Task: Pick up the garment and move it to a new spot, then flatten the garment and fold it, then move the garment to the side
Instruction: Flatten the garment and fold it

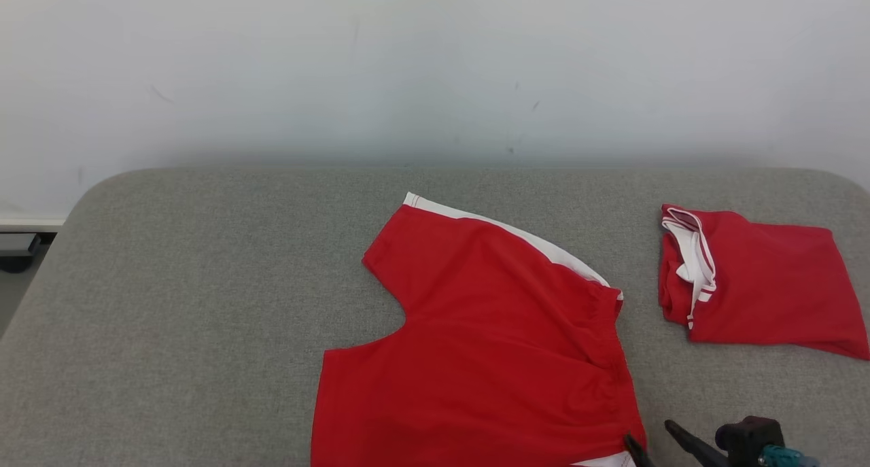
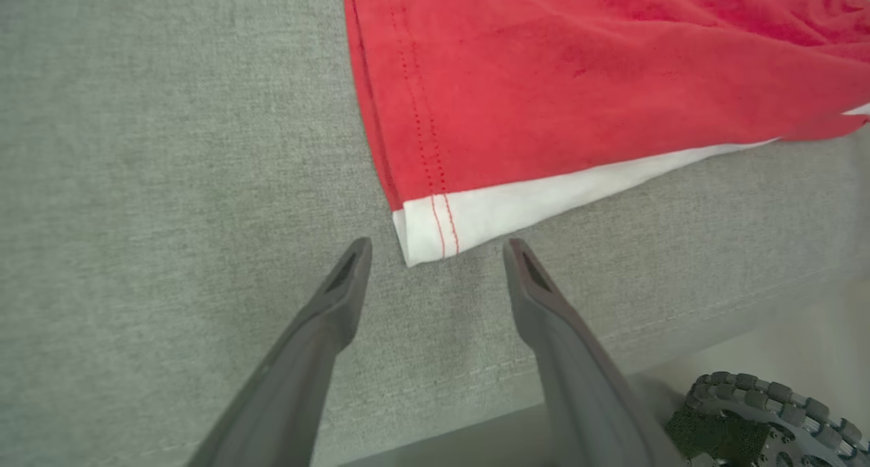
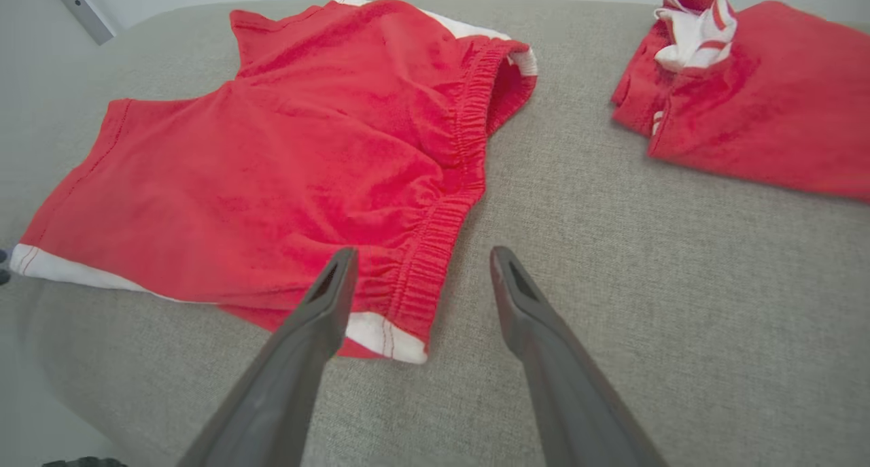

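Stretching across my head camera, the grey padded table [image 1: 190,304] stands against a pale wall [image 1: 408,66]. At its centre and toward the near edge lie the red shorts [image 1: 489,344], spread flat. Both legs point left and the gathered elastic waistband [image 1: 607,331] faces right. One white stripe runs along the far side seam and another along the near one, and the nearest part runs off the bottom of that view.

Well apart to the right on the same table sits a second red garment [image 1: 768,290]. It is folded into a rough rectangle, with white-and-red trim bunched at its left end.

My right gripper [image 3: 421,260] is at the near end of the waistband, fingers spread wide and holding nothing. One finger shows over the red cloth and the other over bare grey fabric, with the band's white-tipped corner between them. My left gripper [image 2: 438,246] is likewise wide apart and empty. Its tips sit on either side of the shorts' near leg-hem corner, which is white with red stitching, and just short of it. The left gripper is down at the table top; I cannot tell whether the right gripper touches the table.

Below the table edge in the left wrist view, a small roller wheel [image 2: 754,389] shows at the corner.
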### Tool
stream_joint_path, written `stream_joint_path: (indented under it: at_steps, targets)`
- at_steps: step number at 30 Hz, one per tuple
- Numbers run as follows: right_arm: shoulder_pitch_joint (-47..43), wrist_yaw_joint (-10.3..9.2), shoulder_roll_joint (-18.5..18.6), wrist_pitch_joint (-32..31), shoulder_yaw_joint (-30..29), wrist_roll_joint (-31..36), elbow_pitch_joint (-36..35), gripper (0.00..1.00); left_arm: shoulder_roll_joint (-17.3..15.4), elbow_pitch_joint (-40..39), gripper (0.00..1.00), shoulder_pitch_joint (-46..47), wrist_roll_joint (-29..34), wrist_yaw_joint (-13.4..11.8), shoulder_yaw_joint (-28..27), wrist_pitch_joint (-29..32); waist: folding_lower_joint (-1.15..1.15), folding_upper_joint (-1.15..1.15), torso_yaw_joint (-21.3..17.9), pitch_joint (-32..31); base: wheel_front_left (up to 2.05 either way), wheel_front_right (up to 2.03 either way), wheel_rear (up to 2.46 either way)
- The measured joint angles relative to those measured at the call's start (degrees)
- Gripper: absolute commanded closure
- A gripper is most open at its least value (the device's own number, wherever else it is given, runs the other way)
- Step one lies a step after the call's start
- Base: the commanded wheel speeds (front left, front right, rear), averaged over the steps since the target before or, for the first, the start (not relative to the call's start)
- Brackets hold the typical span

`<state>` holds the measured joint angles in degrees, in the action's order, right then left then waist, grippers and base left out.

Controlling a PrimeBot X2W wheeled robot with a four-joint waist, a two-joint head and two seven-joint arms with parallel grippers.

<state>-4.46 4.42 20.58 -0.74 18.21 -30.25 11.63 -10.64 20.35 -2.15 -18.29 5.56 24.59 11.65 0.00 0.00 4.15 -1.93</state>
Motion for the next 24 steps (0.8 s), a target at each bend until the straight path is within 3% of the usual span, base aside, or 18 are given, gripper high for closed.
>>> stream_joint_path:
  at_steps: [9,19,21,22,23,24]
  targets:
    - [-0.75,0.11,-1.2,-5.86,2.64,-0.47,1.26,0.0,1.85,3.12,0.0,1.62,-1.86,0.04,-1.19,0.68,0.0,0.0,0.77,0.33,0.0,0.0,0.0]
    - [1.6,-0.36,-1.43,-8.37,3.72,0.51,4.53,0.0,3.46,7.23,0.0,4.86,-4.32,0.55,-1.72,0.42,0.0,0.0,1.09,0.67,0.0,0.0,0.0]
    - [1.6,-0.36,-1.59,-8.6,3.86,0.51,4.95,0.0,3.66,8.05,0.08,5.11,-4.57,0.56,-1.68,0.42,0.0,0.0,1.12,0.74,0.0,0.0,0.0]
    - [1.61,-0.36,-1.63,-8.71,3.9,0.51,5.01,0.0,3.69,8.45,0.22,5.14,-4.57,0.57,-1.63,0.41,0.0,0.0,1.12,0.77,0.0,0.0,0.0]
    - [1.66,-0.36,-1.67,-8.83,3.93,0.51,5.1,0.0,3.71,8.78,0.43,5.2,-4.59,0.57,-1.63,0.41,0.0,0.0,1.13,0.81,0.0,0.0,0.0]
    - [1.75,-0.36,-1.74,-8.84,3.98,0.51,5.25,0.0,3.79,9.23,0.51,5.44,-4.76,0.57,-1.66,0.4,0.0,0.0,1.14,0.86,0.0,0.0,0.0]
